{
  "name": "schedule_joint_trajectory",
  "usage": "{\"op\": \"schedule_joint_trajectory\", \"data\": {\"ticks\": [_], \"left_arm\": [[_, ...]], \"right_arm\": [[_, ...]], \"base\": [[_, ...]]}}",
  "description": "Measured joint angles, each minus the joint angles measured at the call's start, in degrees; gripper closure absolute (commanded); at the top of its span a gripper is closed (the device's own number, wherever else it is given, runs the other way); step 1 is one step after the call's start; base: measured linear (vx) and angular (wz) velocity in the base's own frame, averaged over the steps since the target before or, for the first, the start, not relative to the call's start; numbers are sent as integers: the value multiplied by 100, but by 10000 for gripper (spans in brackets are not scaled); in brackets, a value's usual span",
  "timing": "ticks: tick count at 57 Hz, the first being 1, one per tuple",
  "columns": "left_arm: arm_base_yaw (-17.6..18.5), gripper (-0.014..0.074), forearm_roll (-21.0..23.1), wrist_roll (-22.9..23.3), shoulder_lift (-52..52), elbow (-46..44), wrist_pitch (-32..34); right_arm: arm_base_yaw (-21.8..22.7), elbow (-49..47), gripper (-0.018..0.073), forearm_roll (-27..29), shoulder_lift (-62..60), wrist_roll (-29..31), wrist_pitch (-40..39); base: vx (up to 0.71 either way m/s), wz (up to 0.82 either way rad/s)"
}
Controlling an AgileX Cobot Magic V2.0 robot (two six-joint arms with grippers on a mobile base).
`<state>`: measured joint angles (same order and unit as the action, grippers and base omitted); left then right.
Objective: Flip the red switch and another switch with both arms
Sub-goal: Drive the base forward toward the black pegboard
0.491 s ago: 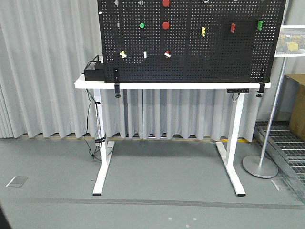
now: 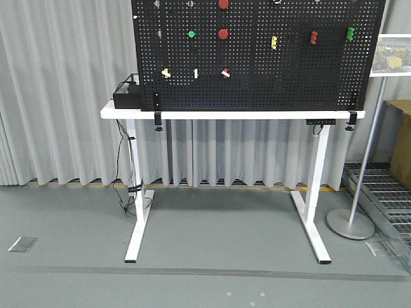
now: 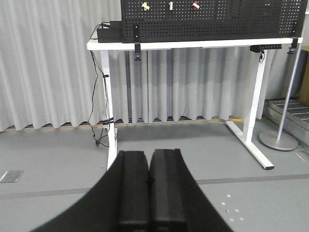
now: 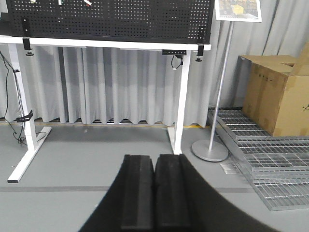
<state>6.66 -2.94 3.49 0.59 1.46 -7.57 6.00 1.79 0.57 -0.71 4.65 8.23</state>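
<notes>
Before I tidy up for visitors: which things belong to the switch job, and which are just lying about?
Job: small red toggle switch with white lever tip, small pale-yellow toggle switch, black pegboard, left end effector, right end effector.
Lying about: brown cardboard box, grey metal sign stand, black tabletop box.

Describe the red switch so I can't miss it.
Start at the black pegboard on the white table. Its lowest row holds three small switches; the red switch is the rightmost. Unlike its pale neighbours, it is red with a white tip.
</notes>
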Motion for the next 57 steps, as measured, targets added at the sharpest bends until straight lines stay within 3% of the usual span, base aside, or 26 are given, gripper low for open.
{"op": "schedule_joint_trajectory", "data": {"ticks": [27, 57], "left_arm": [[0, 594, 0, 0, 0, 0, 0], [0, 594, 0, 0, 0, 0, 0]], "right_arm": [[0, 0, 565, 0, 0, 0, 0], [0, 0, 565, 0, 0, 0, 0]], "base": [[6, 0], [29, -2]]}}
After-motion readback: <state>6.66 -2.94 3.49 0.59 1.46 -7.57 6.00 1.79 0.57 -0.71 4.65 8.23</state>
